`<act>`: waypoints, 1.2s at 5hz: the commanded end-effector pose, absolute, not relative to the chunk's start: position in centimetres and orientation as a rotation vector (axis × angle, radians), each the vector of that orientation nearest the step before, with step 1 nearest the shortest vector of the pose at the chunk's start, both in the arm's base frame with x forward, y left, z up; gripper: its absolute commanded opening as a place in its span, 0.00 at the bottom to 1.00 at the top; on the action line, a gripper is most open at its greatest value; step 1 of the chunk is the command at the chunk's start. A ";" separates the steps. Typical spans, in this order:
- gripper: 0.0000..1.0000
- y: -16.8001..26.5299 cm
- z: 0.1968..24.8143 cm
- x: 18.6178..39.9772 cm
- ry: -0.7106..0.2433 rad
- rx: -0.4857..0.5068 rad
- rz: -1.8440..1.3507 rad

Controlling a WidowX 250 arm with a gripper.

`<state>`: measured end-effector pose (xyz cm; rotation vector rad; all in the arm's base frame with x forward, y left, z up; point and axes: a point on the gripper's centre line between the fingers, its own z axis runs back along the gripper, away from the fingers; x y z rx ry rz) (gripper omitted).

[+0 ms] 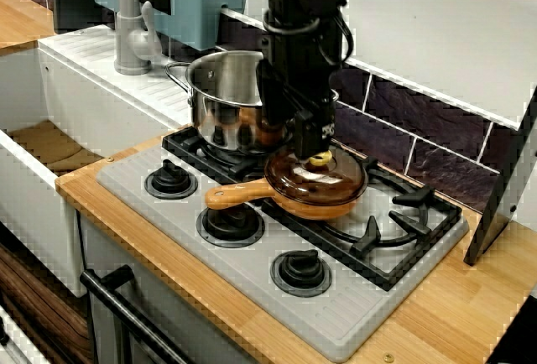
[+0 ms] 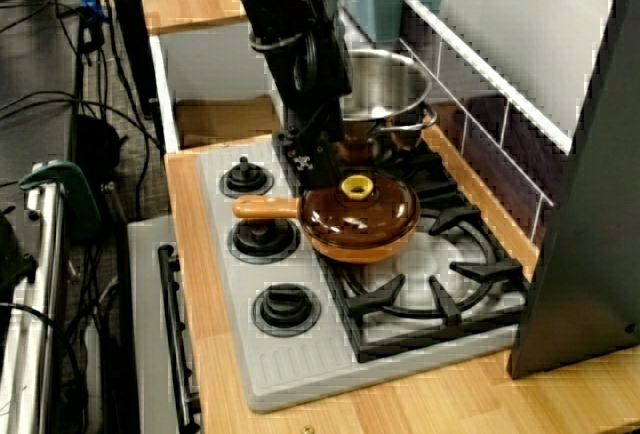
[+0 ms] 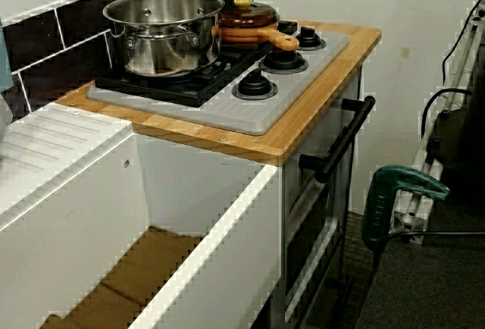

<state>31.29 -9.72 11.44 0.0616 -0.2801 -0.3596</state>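
My claw (image 1: 312, 148) is hanging directly over the brown pan (image 1: 312, 186), on the side of the steel pot (image 1: 222, 100) that faces away from the sink. In the view from the front, the fingertips are hovering just above the lid (image 1: 323, 178), close by its yellow knob (image 1: 321, 160). In the view from the stove's end, the yellow knob (image 2: 357, 188) is showing clear of the claw (image 2: 316, 162), so nothing is being gripped there. The jaws are dark against a dark arm, and I cannot tell whether they are standing apart or together.

Position of the pan: it is sitting on the black grate (image 1: 403, 230), just beside the steel pot, lid on and level.

Governing relation: the yellow knob is lying below the fingertips and slightly away from the steel pot. The pan's long axis is running along its handle (image 1: 237, 196), which is pointing off the grate, away from the wall behind the steel pot, and reaching over toward the control dials (image 1: 230, 223). The handle is lying well off to one side of the claw; the knob is the nearer part.

Markings: a small white patch is showing on the claw's finger in both the front and end views; it is too small to read. No brand or lettering is showing on the pan, the steel pot or the dials.
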 end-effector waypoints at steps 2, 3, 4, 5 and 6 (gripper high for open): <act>1.00 -10.8 11.8 32.8 -0.316 0.052 -0.357; 1.00 -11.1 11.4 33.3 -0.306 0.052 -0.358; 1.00 -11.1 10.8 33.6 -0.299 0.058 -0.360; 1.00 -11.0 10.7 33.9 -0.290 0.053 -0.359; 1.00 -10.9 10.8 34.1 -0.284 0.049 -0.358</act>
